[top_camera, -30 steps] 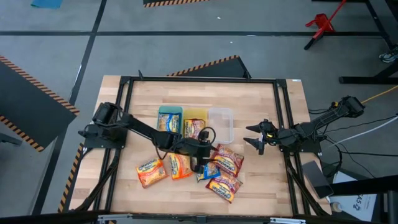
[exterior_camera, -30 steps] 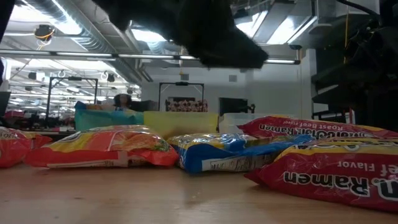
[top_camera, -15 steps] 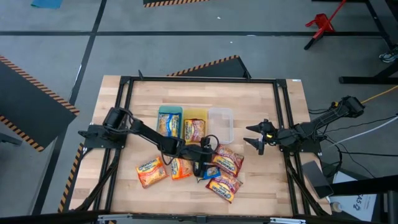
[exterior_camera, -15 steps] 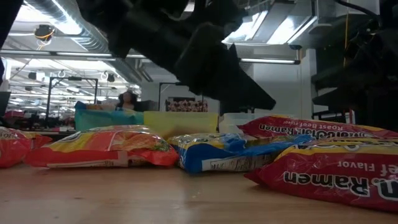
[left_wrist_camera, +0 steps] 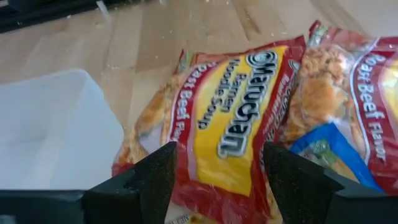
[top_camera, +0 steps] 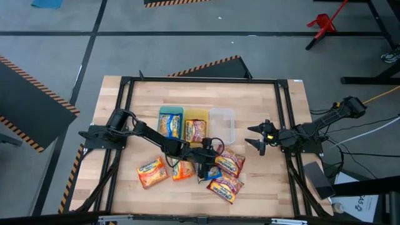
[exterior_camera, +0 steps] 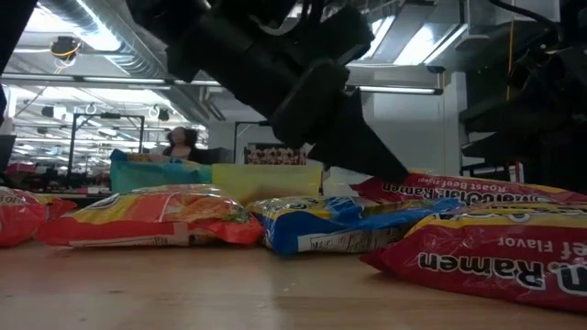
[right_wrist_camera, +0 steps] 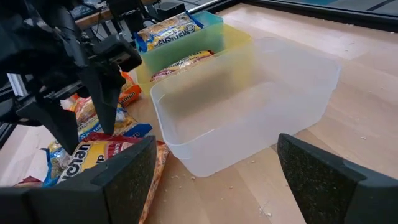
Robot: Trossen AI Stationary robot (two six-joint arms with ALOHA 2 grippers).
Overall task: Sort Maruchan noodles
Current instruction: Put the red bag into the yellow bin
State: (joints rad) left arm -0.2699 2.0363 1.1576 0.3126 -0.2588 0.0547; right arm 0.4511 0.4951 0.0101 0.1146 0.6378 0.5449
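Reaching down over the loose pile, the left gripper [top_camera: 205,167] is dropping toward the packets near the table's front, lower than it was a second ago, when it hung higher above the same heap. Its fingers are spread apart with nothing between them, and in the left wrist view they are straddling a red-and-yellow Maruchan packet [left_wrist_camera: 231,134] that lies flat on the wooden table [top_camera: 256,106], with a blue packet [left_wrist_camera: 323,152] tucked beside it. In the low view the dark arm is now reaching down almost to the blue packet [exterior_camera: 335,225], where half a second ago it sat clearly above it. That descent is suggesting a pick is about to begin, not yet made: no packet is lifted. Sorting is partly along, judging by a packet already sitting in the green tray [top_camera: 170,120] and another in the yellow tray [top_camera: 195,127], while the clear tray [top_camera: 222,125] is holding nothing and several packets are lying scattered in front of the trays. The right gripper [top_camera: 261,138] is waiting well off to the right of the trays, fingers spread and empty.
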